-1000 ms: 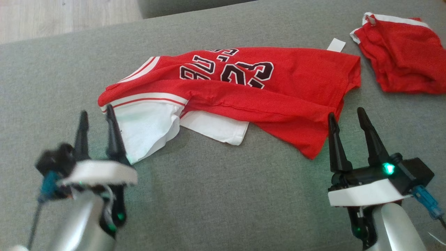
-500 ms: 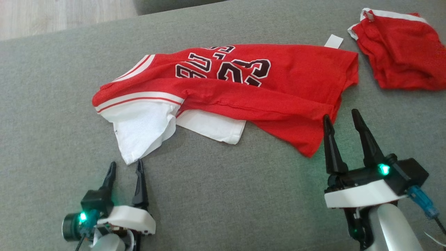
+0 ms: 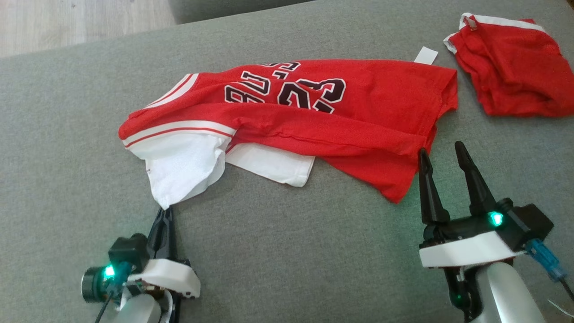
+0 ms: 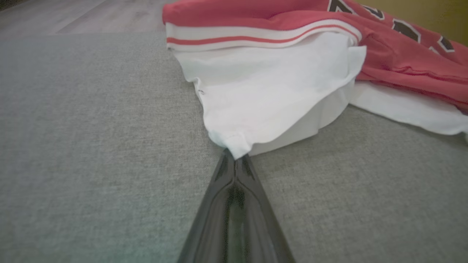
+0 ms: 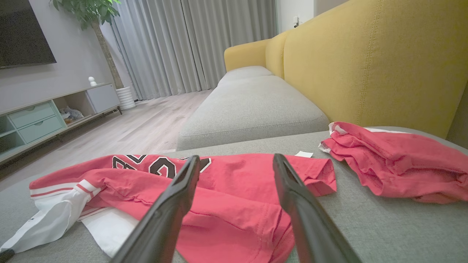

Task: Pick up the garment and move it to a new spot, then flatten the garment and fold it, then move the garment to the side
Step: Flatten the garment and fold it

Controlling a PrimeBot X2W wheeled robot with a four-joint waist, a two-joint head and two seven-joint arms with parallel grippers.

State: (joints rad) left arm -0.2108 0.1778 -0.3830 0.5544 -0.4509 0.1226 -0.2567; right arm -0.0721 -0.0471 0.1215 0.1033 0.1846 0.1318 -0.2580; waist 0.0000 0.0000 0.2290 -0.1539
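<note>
Head view, near left: left hand (image 3: 167, 211) is pinched shut on the white sleeve corner of the red jersey (image 3: 358, 121), which sprawls across the grey sofa cushion (image 3: 287, 260). Right hand (image 3: 440, 148) gapes wide just beside its near-right hem. Another red garment (image 3: 511, 80) lies far right.

The garment (image 3: 358, 103) is red with black letters and a black 23 outlined in white, white-and-red striped trim, white sleeves and a white tag (image 3: 425, 55); the second garment (image 3: 515, 80) is the same red with a white edge. The cushion (image 3: 287, 260) is grey-green with a fine weave, the backrest (image 5: 384, 54) mustard yellow, the floor (image 3: 67, 22) pale wood, the curtains (image 5: 204, 40) grey. The left gripper (image 3: 167, 214) and right gripper (image 3: 440, 149) have black fingers, white collars and green lights.
</note>
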